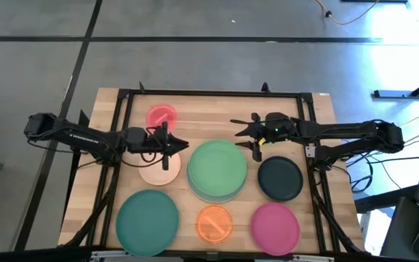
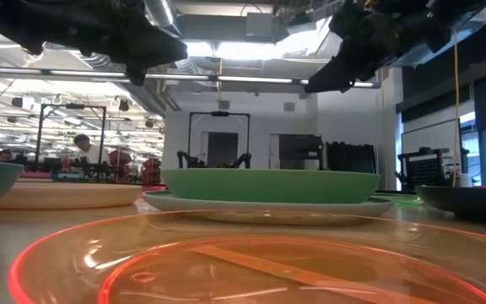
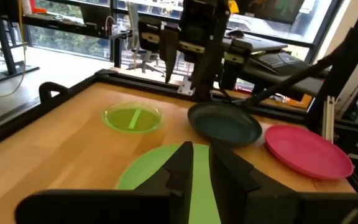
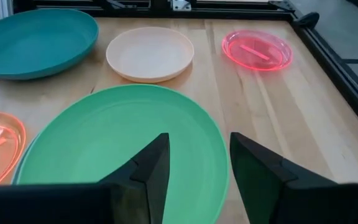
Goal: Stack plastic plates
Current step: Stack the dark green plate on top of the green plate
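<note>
A large green plate sits on a pale mint plate at the table's middle, rim showing. Around them lie the peach plate, the translucent pink plate, the teal plate, the orange plate, the magenta plate and the blackish-green plate. The lime plate lies toward the far edge; my right arm hides it in the high view. My left gripper hovers above the peach plate's far rim, open by a narrow gap. My right gripper hangs open above the green plate's far right rim.
A black frame borders the wooden table on the left, far and right sides. Bare wood shows between the pink plate and the right gripper. A person stands far off in the room behind the table.
</note>
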Action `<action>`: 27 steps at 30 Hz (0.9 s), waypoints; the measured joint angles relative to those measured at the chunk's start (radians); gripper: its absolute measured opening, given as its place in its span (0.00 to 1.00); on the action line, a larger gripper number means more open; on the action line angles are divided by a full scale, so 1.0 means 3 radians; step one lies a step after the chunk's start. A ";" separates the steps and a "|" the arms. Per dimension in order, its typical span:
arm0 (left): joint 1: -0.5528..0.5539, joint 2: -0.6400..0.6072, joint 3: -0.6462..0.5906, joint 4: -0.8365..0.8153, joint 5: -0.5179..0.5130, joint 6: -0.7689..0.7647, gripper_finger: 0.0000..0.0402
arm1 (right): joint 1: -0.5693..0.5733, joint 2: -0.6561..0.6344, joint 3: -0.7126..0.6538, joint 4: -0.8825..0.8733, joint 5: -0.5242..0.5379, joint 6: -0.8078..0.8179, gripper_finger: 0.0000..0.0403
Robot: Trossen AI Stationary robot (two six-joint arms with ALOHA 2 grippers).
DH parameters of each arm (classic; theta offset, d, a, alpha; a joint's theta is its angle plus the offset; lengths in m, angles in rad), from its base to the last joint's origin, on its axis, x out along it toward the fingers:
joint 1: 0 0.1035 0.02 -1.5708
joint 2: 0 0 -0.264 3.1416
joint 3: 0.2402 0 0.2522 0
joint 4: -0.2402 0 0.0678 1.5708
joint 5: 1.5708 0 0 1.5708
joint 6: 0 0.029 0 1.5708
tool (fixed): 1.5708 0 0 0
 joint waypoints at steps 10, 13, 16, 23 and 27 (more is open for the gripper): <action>-0.0057 0.0089 -0.0004 0.0045 0.0020 -0.0014 0.11 | 0.0004 0.0006 0.0000 -0.0060 -0.0018 0.0000 0.39; -0.0056 0.0089 -0.0004 0.0046 0.0024 -0.0034 0.12 | 0.0004 0.0008 0.0000 -0.0077 -0.0019 0.0003 0.39; -0.0056 0.0089 -0.0004 0.0023 0.0085 -0.0060 0.15 | 0.0004 0.0008 0.0000 -0.0078 -0.0019 0.0004 0.39; -0.0056 0.0088 -0.0004 -0.0062 0.0227 -0.0109 0.31 | 0.0007 0.0008 0.0000 -0.0086 -0.0209 0.0012 0.39; -0.0084 0.0086 0.0051 -0.0368 0.0312 -0.0186 0.33 | 0.0146 0.0008 0.0000 -0.0117 -0.0196 -0.0021 0.39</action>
